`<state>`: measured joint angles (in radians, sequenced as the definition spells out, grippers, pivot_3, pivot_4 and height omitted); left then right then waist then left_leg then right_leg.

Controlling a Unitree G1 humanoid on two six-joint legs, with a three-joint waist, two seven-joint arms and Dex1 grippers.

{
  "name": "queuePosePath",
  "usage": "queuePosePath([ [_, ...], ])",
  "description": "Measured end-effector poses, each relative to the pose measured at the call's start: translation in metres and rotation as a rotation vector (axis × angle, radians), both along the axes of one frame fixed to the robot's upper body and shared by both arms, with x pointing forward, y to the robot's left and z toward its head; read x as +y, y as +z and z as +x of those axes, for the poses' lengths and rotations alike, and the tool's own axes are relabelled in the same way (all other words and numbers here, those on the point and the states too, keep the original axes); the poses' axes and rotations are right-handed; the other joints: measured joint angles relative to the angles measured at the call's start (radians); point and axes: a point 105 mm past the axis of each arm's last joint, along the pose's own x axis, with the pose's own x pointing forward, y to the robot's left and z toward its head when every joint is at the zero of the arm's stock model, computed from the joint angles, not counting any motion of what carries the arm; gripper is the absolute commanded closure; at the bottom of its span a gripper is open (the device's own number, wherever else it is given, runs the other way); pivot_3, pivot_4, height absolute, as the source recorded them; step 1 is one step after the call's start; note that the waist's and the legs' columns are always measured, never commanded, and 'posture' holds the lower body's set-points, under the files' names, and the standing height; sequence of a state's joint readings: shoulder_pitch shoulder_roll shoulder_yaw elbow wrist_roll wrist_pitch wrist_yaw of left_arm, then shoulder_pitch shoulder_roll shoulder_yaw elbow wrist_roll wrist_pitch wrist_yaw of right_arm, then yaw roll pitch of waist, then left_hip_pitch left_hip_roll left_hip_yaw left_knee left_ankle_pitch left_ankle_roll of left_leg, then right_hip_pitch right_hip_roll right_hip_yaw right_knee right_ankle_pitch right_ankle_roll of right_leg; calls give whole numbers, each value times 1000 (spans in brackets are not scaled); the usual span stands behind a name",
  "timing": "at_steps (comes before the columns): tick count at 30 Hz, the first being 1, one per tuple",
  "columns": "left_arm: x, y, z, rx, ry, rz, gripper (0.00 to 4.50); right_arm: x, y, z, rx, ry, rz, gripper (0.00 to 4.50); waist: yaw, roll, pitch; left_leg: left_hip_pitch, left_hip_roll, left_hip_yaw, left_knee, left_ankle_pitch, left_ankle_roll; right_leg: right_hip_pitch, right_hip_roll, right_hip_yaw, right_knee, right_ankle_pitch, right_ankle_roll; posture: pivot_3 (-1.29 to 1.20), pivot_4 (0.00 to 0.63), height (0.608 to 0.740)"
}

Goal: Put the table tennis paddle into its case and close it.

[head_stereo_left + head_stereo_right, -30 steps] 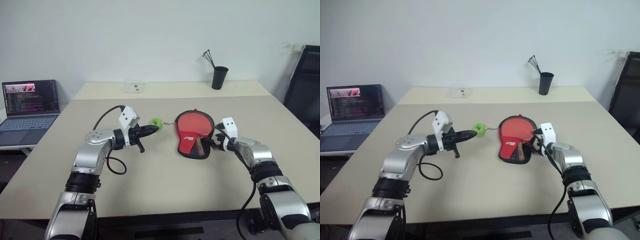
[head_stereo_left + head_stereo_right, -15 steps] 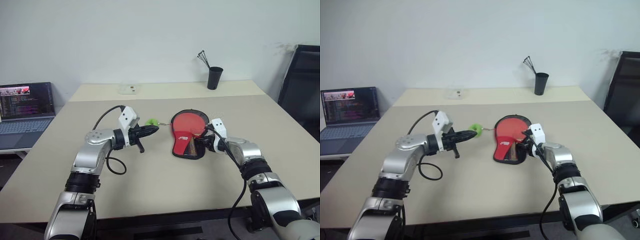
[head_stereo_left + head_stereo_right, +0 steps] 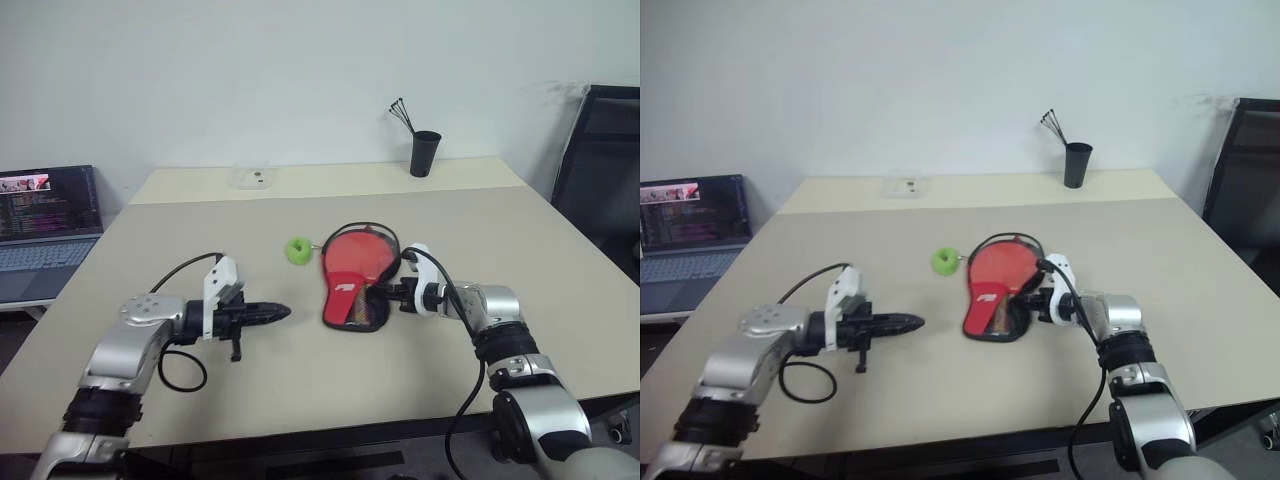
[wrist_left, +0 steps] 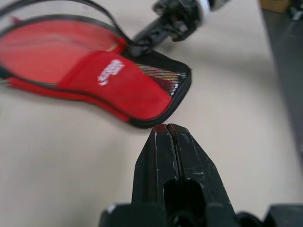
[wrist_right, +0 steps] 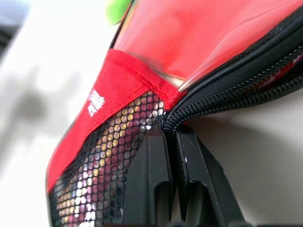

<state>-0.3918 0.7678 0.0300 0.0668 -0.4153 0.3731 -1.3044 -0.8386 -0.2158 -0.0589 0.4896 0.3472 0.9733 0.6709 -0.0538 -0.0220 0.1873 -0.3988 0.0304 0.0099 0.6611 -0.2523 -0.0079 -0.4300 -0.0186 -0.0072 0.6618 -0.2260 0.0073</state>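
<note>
The case (image 3: pixel 343 303) lies flat mid-table, red with a white logo, black mesh and a black zipper rim. Part of the rim stands up in a loose loop over the round end. The paddle's red face (image 3: pixel 360 255) shows in that round end, and its handle glints dimly through the mesh (image 5: pixel 102 170). A green tag (image 3: pixel 298 250) rests on the table just left of the case. My right gripper (image 3: pixel 384 294) is shut on the case's zipper rim at the narrow end. Left of the case and clear of it, my left gripper (image 3: pixel 283 313) points at the narrow end, shut and empty.
An open laptop (image 3: pixel 45 215) sits on a side table at the far left. A black cup with sticks (image 3: pixel 424 153) and a small clear box (image 3: pixel 250 178) stand at the table's back edge. A black chair (image 3: pixel 600 160) is at the right.
My left gripper has drawn back and down from the green tag, which now lies free on the table. My right gripper has moved left and shut on the case's rim.
</note>
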Motion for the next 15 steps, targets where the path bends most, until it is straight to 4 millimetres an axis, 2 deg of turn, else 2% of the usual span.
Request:
queuePosePath([
  [5,-2,-3,-16,18,-47,17,4500,-3,-1,-20,45,-24,8,4491,18,0,0,-1,-1,-1,0,0,0,0,-1,-1,-1,-1,1,0,150,740],
  [9,-7,-7,-27,42,-70,13,4500,-10,-14,-47,96,-55,0,4491,26,0,0,-1,-1,-1,0,0,0,0,-1,-1,-2,-2,3,0,150,740],
  [15,-20,-4,-39,43,-133,2,4500,-22,-20,-84,142,-107,-12,4491,27,0,0,-1,-1,-2,0,0,0,1,-1,-1,-2,-4,4,0,150,740],
])
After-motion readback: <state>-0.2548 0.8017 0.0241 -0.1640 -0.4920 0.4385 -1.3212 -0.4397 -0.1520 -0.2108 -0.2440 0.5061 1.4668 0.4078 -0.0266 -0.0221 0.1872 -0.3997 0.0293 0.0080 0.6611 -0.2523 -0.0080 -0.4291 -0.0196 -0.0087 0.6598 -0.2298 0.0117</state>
